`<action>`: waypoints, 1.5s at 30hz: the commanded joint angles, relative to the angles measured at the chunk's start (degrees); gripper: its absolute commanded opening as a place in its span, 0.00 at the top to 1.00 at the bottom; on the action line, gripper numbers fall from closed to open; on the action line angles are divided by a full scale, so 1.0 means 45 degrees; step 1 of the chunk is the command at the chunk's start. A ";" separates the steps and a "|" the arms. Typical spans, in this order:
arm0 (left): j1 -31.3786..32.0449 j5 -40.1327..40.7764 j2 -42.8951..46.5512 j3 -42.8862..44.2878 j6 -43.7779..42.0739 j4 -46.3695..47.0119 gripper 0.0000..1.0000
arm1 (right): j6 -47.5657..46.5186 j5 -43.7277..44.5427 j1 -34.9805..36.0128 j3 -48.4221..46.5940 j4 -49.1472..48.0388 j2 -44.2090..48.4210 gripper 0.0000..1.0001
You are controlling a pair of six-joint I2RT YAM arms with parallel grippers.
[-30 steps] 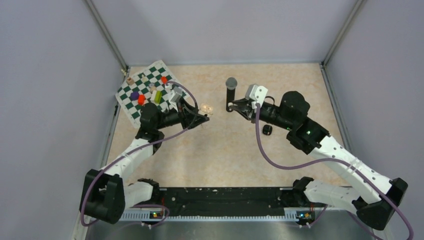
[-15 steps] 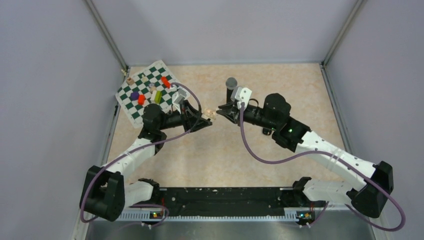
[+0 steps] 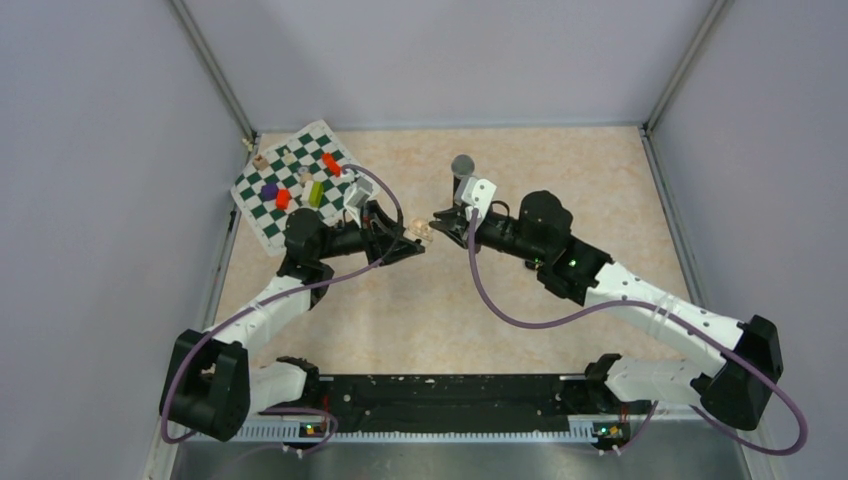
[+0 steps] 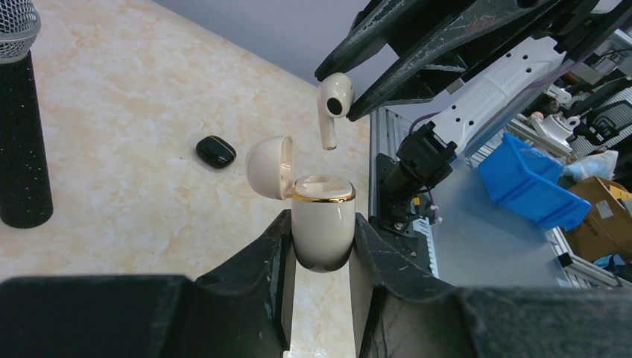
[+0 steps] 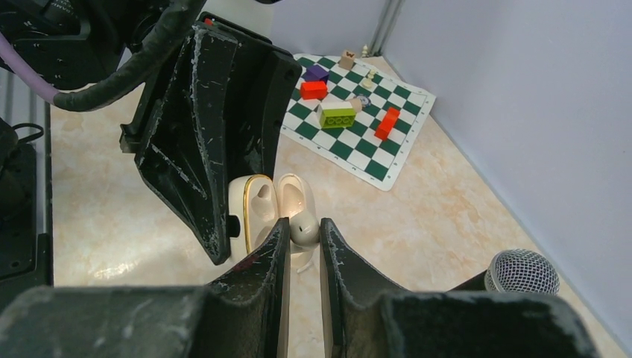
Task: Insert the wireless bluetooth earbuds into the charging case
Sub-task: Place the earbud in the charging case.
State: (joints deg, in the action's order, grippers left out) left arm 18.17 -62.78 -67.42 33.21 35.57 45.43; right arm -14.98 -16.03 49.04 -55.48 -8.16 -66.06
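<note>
Here, the left gripper (image 4: 321, 253) is clamped on a cream case (image 4: 320, 216), its two black fingers pressing the lower sides and holding it upright above the table (image 3: 450, 300). The case has a gold rim, and its lid (image 4: 270, 165) is swung open to one side. The right gripper (image 5: 304, 231) is closed on a whitish earbud (image 4: 333, 101), pinching the rounded head so that the stem hangs down. In the left wrist view the earbud hangs just above the case's open mouth, with a gap between the stem tip and the rim. In the right wrist view it sits in front of the open lid, so whether it is squarely over a socket cannot be told. From above, both arms reach inward and their tips almost meet over the middle of the table. A small black case (image 4: 216, 151) lies closed on the table, apart from both grippers. A black microphone (image 3: 461, 175) with a grey mesh head stands upright just behind the right gripper. Towards the far left corner lies a green and white chequered mat (image 3: 290, 185), carrying red, purple and green blocks (image 5: 337, 114) and a few small pale pieces.
</note>
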 commanded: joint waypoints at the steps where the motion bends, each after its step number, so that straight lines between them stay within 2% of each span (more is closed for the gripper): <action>1: 0.0062 -0.0207 0.0130 -0.0042 0.0212 0.0850 1.00 | -0.0100 0.0113 0.0166 0.0156 -0.0751 0.0088 1.00; 22: -0.0075 -0.0186 0.0480 -0.0122 0.0679 0.1291 1.00 | -0.0285 -0.0226 0.0280 0.0456 -0.0899 -0.0140 1.00; 45: -0.0190 -0.0228 0.0559 -0.0311 0.1078 0.2314 1.00 | 0.0408 -0.0298 0.0501 0.0256 -0.0798 -0.0484 1.00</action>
State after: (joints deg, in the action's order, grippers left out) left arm 17.67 -64.14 -66.81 31.75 39.33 49.65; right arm -14.94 -16.32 50.13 -53.28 -11.14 -67.31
